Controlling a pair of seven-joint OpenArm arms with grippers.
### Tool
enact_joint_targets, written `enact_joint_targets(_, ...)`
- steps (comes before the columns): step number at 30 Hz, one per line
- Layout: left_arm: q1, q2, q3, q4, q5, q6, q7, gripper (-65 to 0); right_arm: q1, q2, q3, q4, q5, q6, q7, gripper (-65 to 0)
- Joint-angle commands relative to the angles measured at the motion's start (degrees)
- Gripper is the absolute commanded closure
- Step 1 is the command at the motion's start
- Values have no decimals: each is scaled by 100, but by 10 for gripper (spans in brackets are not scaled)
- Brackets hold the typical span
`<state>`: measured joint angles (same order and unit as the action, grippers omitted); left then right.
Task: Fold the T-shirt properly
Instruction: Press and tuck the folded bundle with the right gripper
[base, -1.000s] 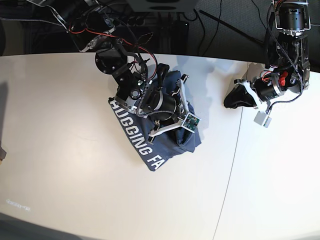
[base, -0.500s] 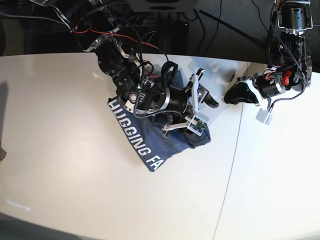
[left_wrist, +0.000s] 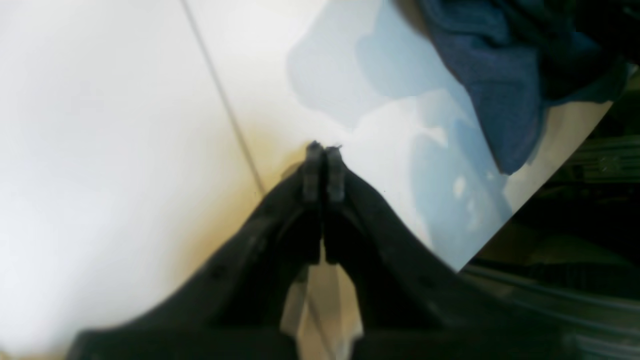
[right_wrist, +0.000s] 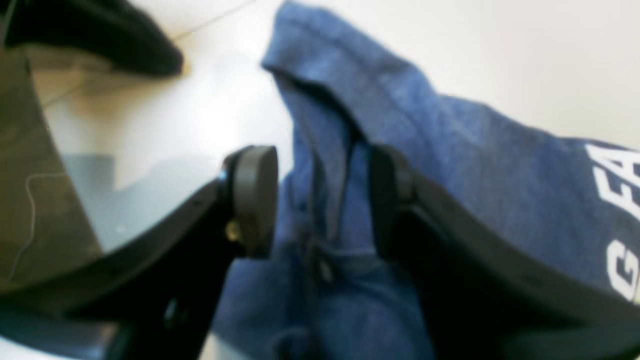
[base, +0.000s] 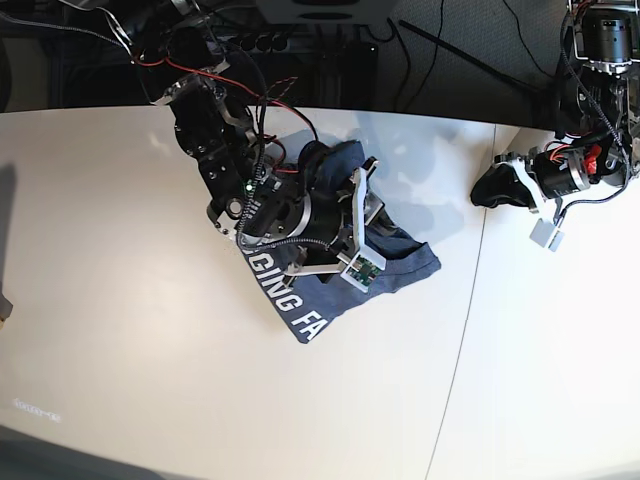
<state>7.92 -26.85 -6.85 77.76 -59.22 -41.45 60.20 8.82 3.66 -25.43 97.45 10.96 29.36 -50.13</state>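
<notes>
Base view: the T-shirt (base: 395, 268) is released by the right gripper (right_wrist: 320, 200), now spread; left gripper (left_wrist: 324, 165) clenched empty beside it; fold unfinished

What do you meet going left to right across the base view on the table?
Bare table → right arm over the T-shirt → shirt's free corner → table seam → left gripper.
</notes>
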Motion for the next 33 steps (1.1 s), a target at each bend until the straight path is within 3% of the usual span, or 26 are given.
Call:
enact_joint_targets(1,-28,-107,-37,42,0,145,57,0,87,61,7,236,243,348,107,-298)
enact_joint_targets(6,-13,-111,-37,42,-13,145,162,0,-33,330,9,632,315,345,-2,-297)
enact_joint_targets(10,-13,-111,-37,42,-11,145,175,0,-232,348,9,673,280,345,-227,-297)
enact_joint_targets(20,-13,-111,-37,42,-9,145,175,0,-702,621,13,1178,-422,337,-245,-297)
enact_joint_targets(33,-13,-109,-35,42,-4,145,175,0,-774,632,20,1373,-761,-116,-245,-297)
